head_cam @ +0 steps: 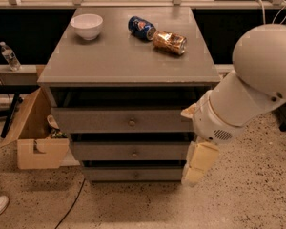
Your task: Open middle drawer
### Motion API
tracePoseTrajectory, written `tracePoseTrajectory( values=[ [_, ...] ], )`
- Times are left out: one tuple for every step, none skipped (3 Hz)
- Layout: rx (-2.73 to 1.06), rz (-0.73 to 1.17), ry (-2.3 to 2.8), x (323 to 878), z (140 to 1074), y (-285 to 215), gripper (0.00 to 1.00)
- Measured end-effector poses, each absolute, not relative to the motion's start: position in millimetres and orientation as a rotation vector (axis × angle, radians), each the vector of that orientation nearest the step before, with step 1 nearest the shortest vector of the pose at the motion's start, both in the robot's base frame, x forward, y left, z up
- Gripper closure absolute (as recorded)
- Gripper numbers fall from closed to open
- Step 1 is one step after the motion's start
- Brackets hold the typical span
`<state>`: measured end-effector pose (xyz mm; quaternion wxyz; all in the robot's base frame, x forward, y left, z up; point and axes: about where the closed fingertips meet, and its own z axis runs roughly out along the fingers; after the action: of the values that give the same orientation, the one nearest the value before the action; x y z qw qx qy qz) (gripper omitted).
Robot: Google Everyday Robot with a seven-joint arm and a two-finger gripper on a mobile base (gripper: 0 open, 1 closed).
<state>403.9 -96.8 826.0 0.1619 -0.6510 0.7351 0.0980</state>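
The grey cabinet (128, 61) has three drawers, each with a small round brass knob. The middle drawer (105, 151) is the second one, and its knob (134, 153) sits at the centre of its flat front. Its front is about in line with the drawers above and below. My white arm (248, 94) reaches in from the right. The cream gripper (196, 165) hangs low at the cabinet's right front corner, level with the middle and bottom drawers and right of the knob, apart from it.
On the cabinet top are a white bowl (86, 25), a blue can (141, 26) and a brown can (169, 42), both lying down. An open cardboard box (35, 140) stands at the left. A water bottle (9, 56) is on a ledge. A cable (71, 204) lies on the floor.
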Motion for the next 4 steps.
tracePoseTrajectory(
  values=[
    [-1.856, 0.276, 2.094, 405, 828, -96, 0.0],
    [-1.864, 0.279, 2.088, 415, 783, -98, 0.0],
    [-1.865, 0.278, 2.075, 439, 709, -102, 0.0],
    [-1.838, 0.332, 2.06, 470, 634, -96, 0.0]
  ],
)
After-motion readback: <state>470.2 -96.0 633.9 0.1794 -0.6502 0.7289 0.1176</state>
